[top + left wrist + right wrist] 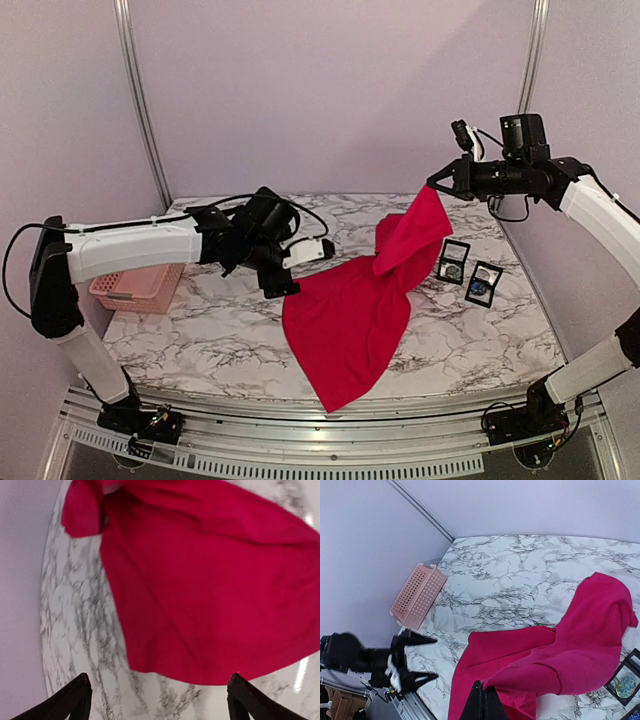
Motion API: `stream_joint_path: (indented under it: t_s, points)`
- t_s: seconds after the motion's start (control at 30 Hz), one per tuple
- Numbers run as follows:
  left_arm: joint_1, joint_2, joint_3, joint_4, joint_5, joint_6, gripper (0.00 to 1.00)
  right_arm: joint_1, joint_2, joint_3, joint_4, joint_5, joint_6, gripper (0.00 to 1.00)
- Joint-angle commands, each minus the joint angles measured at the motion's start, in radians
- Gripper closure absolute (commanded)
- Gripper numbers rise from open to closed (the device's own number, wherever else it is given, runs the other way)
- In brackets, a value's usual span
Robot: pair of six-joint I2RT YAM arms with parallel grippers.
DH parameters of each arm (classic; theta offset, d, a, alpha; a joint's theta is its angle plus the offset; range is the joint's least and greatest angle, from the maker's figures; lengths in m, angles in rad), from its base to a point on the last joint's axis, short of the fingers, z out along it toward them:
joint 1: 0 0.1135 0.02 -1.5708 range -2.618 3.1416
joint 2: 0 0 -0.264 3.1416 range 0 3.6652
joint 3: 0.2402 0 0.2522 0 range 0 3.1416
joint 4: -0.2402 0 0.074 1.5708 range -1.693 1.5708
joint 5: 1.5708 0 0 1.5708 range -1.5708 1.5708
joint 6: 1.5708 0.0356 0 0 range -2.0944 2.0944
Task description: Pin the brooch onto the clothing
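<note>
The clothing (350, 310) is a bright red T-shirt. One corner hangs high from my right gripper (433, 184), which is shut on it; the rest drapes down and spreads across the marble table (200, 340). In the right wrist view the shut fingers (482, 707) pinch a fold of the clothing (580, 645). My left gripper (300, 268) hovers open just left of the cloth's left edge. From its wrist view the clothing (210, 580) lies ahead, with nothing between the fingertips (80, 695). Two small black boxes (453, 262) (484, 283), each holding a brooch, lie right of the clothing.
A pink plastic basket (140, 285) sits at the table's left edge, behind the left arm, and shows again as the basket (417, 595) in the right wrist view. One brooch box (624, 685) lies beside the cloth's hanging end. Bare marble surrounds the cloth.
</note>
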Motion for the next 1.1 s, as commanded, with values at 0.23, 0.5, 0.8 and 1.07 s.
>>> stream_joint_path:
  t_s: [0.23,0.5,0.8,1.07]
  points:
    - [-0.370,0.108,-0.193,-0.145,0.146,0.045,0.14,-0.030,-0.006,-0.072,-0.032,0.025,0.001,1.00]
    - [-0.114,0.247,-0.102,-0.147,0.267,0.041,0.40,-0.030,-0.020,-0.125,-0.010,0.027,0.009,1.00]
    - [0.174,0.428,0.056,-0.050,0.020,0.025,0.46,-0.030,0.026,-0.153,0.072,-0.070,0.036,1.00]
    - [0.278,0.320,0.126,-0.123,0.087,0.101,0.31,-0.029,0.047,-0.182,0.076,-0.096,0.043,1.00]
